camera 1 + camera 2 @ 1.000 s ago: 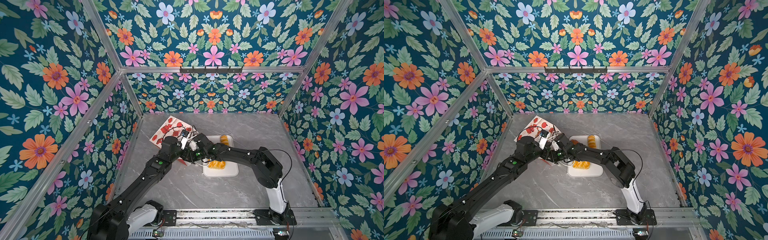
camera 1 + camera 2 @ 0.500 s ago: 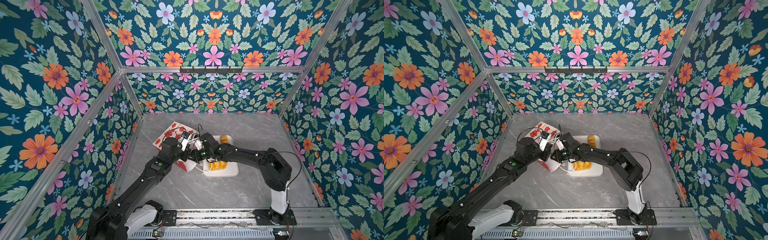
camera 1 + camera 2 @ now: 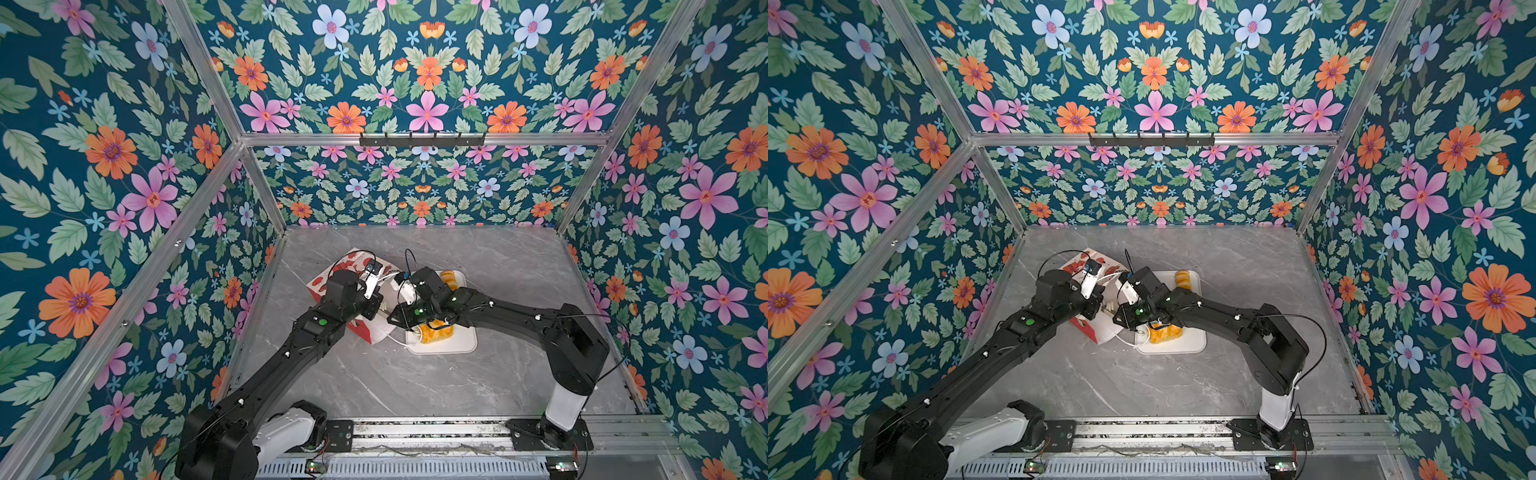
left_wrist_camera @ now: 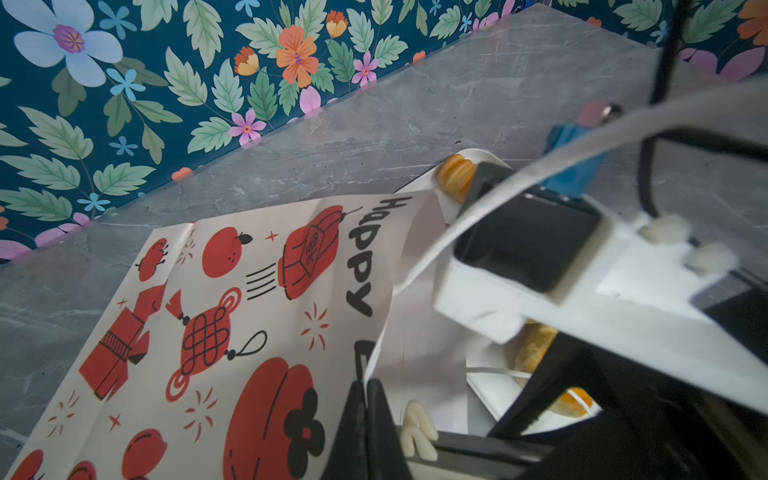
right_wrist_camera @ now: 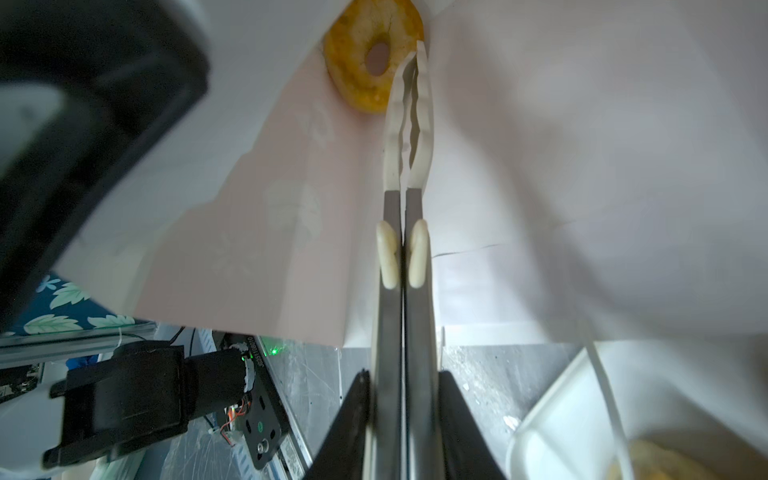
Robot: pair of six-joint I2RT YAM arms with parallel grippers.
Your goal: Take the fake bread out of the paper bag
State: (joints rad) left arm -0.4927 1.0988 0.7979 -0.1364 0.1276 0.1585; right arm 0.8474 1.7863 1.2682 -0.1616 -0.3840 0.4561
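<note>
Fake bread ring [image 5: 349,79], glossy golden, now reachable: my left hand [image 4: 365,388], gripping the red-printed paper bag [image 4: 232,299], holds it steady around the tongs in my right hand [image 5: 417,56].

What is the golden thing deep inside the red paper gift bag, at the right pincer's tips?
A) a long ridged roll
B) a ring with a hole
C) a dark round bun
B: the right wrist view shows a golden toy ring with a hole at the tips of the right gripper.
</note>
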